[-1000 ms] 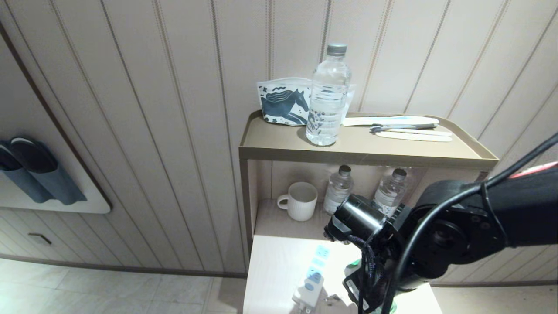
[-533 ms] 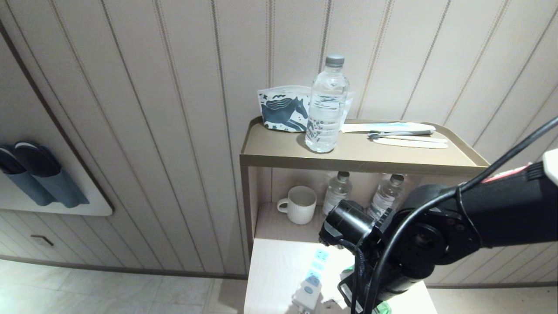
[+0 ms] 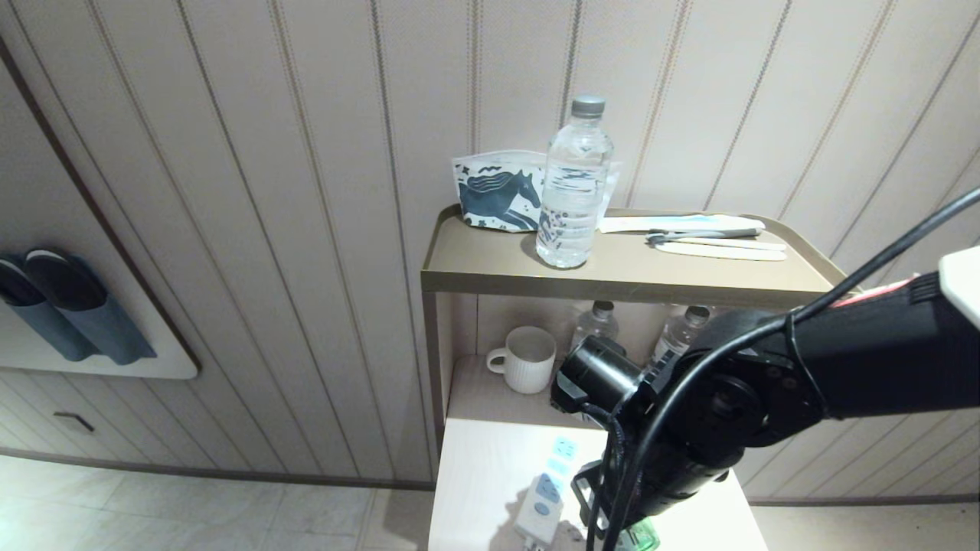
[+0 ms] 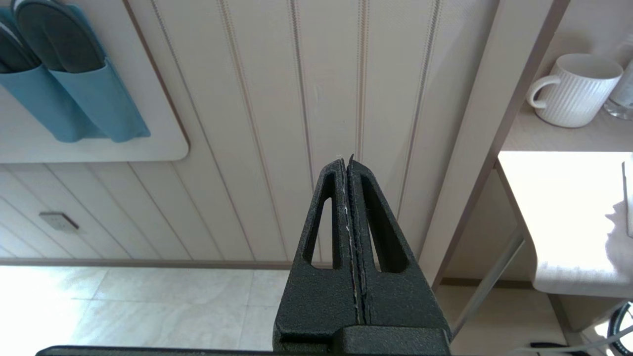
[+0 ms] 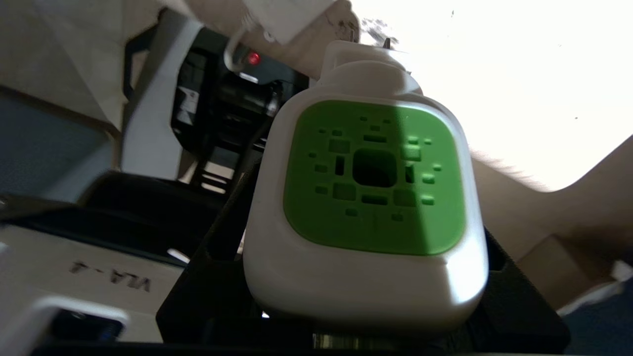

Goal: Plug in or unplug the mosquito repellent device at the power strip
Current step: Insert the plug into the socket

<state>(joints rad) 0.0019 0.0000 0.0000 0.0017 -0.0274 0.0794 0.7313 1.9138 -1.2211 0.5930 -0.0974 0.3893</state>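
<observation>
Clearly the right gripper pinches the mosquito repellent device by its white sides — light, rigid, probably slick plastic. Best held at that casing, prongs left free for the power strip; left gripper pressed together.

Your right gripper, clamped on the device, hangs just beside the strip on the low table — bare tabletop lies to the strip's left. Behind, the shelf recess is crowded: mug and two bottles under the tray. The left gripper, pressed closed, faces the wall panels — open floor below.
</observation>
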